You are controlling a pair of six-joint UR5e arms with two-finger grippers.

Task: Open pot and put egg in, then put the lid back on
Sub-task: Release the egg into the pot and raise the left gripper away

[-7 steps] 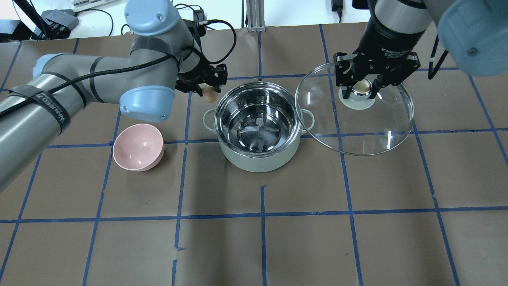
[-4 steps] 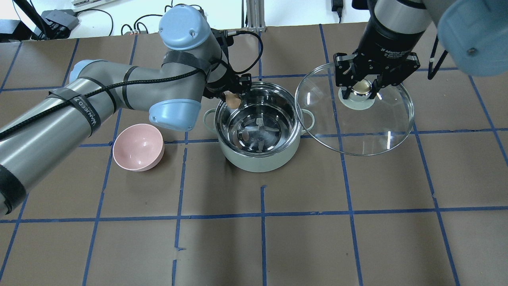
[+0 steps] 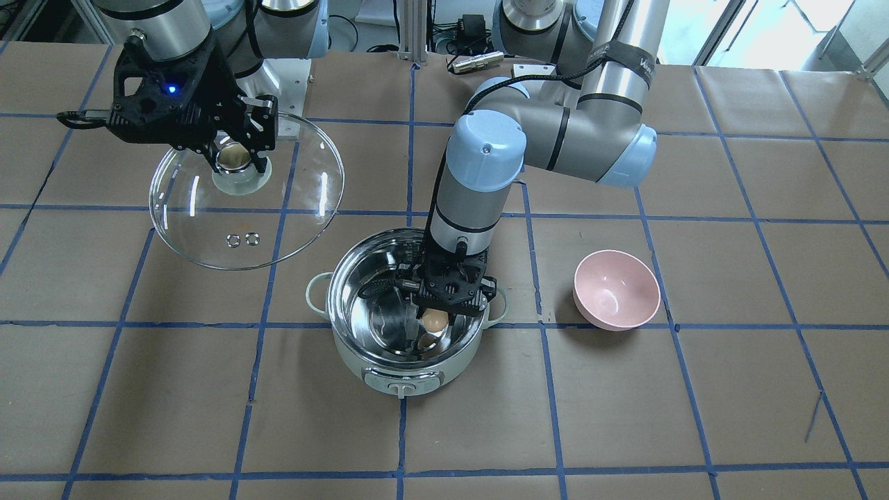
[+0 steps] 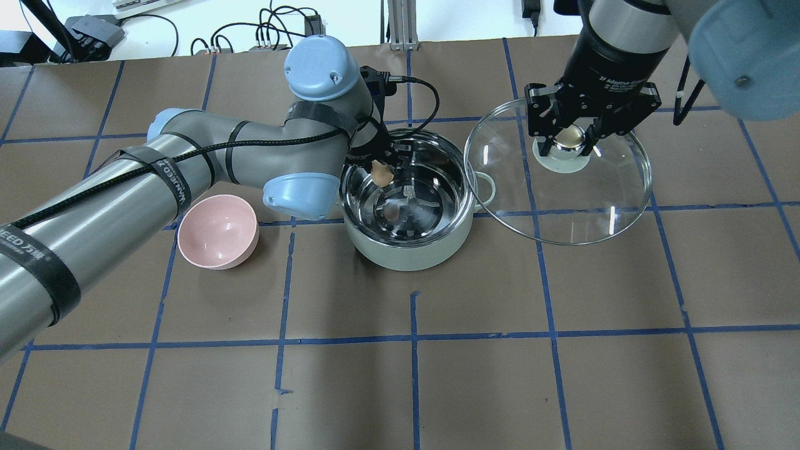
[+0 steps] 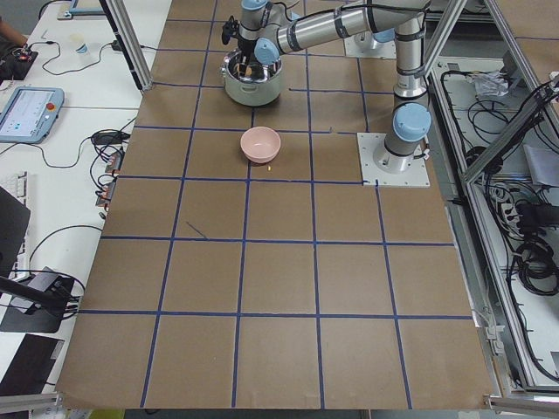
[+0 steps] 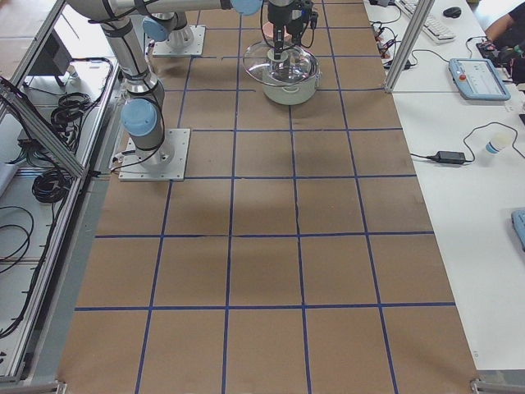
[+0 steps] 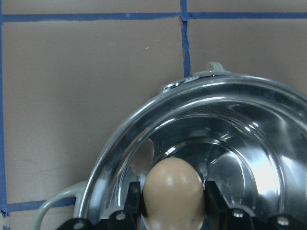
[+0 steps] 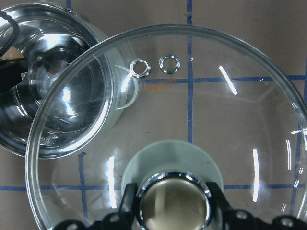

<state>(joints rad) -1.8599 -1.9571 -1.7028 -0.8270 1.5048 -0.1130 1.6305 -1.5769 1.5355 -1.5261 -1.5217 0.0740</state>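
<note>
The mint-green pot [image 4: 406, 253] stands open mid-table, its steel inside bare; it also shows in the front view [image 3: 389, 371] and the left wrist view [image 7: 201, 100]. My left gripper [image 4: 381, 170] is shut on the brown egg [image 4: 380, 175] and holds it just inside the pot's far-left rim, above the bottom. The egg also shows in the front view [image 3: 435, 320] and the left wrist view [image 7: 172, 191]. My right gripper [image 4: 570, 139] is shut on the knob of the glass lid [image 4: 562, 206] and holds it level in the air to the right of the pot. The lid [image 8: 201, 110] overlaps the pot's right handle.
A pink bowl [image 4: 217, 230] stands empty to the left of the pot, under my left forearm; it also shows in the front view [image 3: 617, 289]. Brown paper with blue tape lines covers the table. Cables and boxes lie beyond the far edge.
My left arm has swung right with the egg, from beside the pot's left handle to over the pot's inside. My right gripper and the lid have not moved.
</note>
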